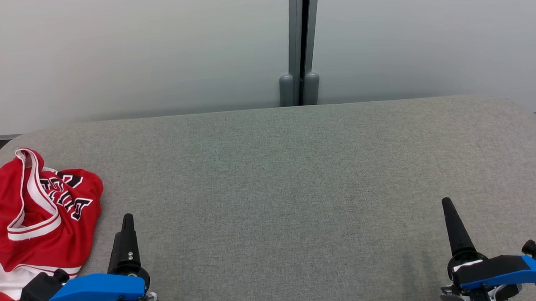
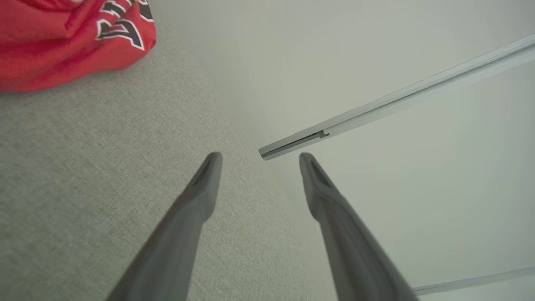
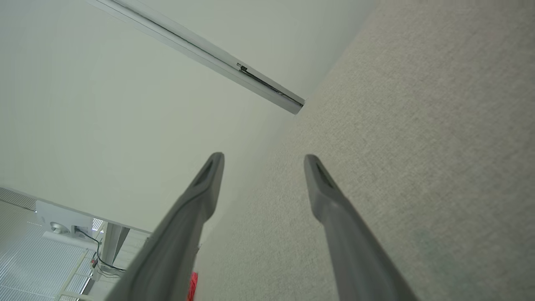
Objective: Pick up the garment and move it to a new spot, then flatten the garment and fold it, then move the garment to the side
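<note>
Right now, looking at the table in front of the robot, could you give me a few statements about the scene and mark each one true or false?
1. A red jersey lies at the robot's left end of the grey table. True.
2. The left gripper is clamped on the jersey. False: its jaws stand open with nothing between them.
3. The right gripper is open and empty. True.
4. The jersey is neatly folded. False: it is bunched up, with its white trim and black lettering twisted.
5. The jersey is closer to the right gripper than to the left. False: it lies beside the left gripper, far from the right.
</note>
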Controlling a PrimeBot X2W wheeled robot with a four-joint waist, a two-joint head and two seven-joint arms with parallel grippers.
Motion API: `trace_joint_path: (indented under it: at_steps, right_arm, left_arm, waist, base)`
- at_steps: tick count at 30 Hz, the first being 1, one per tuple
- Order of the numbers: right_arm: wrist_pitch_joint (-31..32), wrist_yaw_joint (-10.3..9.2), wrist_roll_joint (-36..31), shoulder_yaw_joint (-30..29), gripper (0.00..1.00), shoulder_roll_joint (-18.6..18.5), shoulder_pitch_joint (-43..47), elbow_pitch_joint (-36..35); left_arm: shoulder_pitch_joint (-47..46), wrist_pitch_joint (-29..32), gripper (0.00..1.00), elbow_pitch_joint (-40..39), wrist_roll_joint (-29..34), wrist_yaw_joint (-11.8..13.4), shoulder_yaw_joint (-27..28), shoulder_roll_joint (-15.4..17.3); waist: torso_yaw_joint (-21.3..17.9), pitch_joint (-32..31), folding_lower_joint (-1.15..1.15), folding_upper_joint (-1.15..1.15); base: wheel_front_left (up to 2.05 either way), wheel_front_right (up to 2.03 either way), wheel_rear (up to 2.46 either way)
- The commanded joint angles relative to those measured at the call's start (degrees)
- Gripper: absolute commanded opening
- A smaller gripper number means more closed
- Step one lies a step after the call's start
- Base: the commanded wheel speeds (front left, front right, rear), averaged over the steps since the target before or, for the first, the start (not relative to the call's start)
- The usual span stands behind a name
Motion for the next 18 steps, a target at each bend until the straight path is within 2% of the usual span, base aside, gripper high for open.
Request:
trace_joint_path:
  at_steps: [1, 18]
  right_arm:
    - [-0.7, 0.06, -2.8, 0.2, 1.00, -0.4, -0.7, -0.9]
    - [-4.0, 0.09, -18.2, 1.2, 1.00, -0.5, -0.6, -0.8]
  left_arm:
    - [-0.4, -0.7, 1.00, -1.2, 2.4, 0.2, -0.5, 0.4]
    - [0.0, -4.0, 1.00, -1.7, 18.3, 0.5, -4.1, 2.0]
  waist:
    - [0.0, 0.0, 0.00, 0.00]
    - [0.1, 0.1, 0.00, 0.00]
  base:
    - [0.00, 0.00, 0.00]
    - [0.00, 0.00, 0.00]
